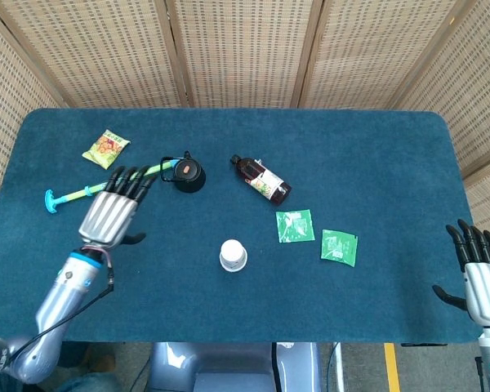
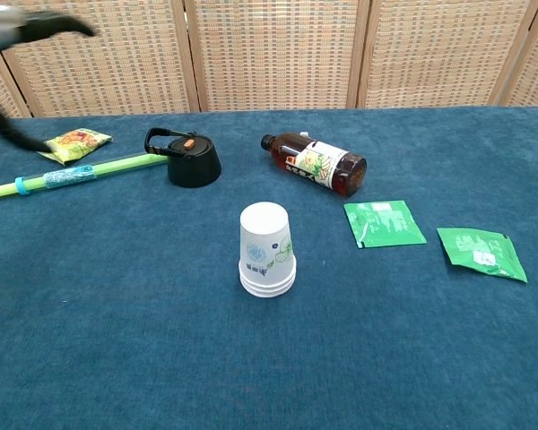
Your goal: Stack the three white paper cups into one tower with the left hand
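— Three white cups, where are they?
— I see them nested upside down in one cup tower, standing upright near the middle of the blue worktop, apart from everything else.

— Take me across from the left.
— My left hand hangs over the worktop's left part, fingers spread flat, holding nothing, well apart from the tower. Its fingertips point toward the green stick and the snack packet behind it.

— Any containers besides the cups?
— I see a black lid with a loop handle beside the stick's end. Right of it a brown bottle lies on its side, capped; I cannot tell what is inside. Then come two green sachets, flat and sealed.

— And the right hand?
— My right hand is off the worktop's right edge, fingers straight and apart, empty.
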`<act>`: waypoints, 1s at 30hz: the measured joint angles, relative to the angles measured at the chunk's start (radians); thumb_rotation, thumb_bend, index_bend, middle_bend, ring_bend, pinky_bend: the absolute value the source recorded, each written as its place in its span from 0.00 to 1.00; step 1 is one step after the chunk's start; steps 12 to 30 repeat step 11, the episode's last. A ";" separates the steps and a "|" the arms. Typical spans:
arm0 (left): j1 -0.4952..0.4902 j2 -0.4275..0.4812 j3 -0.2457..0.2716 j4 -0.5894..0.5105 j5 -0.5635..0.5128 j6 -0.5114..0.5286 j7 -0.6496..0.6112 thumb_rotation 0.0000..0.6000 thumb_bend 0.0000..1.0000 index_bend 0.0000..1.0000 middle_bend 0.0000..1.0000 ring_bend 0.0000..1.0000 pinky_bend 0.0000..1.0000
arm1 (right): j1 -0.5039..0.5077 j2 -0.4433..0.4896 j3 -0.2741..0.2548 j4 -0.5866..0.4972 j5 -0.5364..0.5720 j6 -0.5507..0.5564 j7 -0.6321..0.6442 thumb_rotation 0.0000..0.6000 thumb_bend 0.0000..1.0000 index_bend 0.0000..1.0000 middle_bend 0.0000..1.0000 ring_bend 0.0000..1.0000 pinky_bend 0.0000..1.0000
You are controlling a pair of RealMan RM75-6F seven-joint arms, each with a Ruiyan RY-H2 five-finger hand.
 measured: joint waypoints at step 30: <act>0.332 -0.001 0.126 0.215 0.192 0.172 -0.281 1.00 0.00 0.00 0.00 0.00 0.00 | -0.002 -0.001 -0.004 -0.005 -0.015 0.006 -0.007 1.00 0.00 0.00 0.00 0.00 0.00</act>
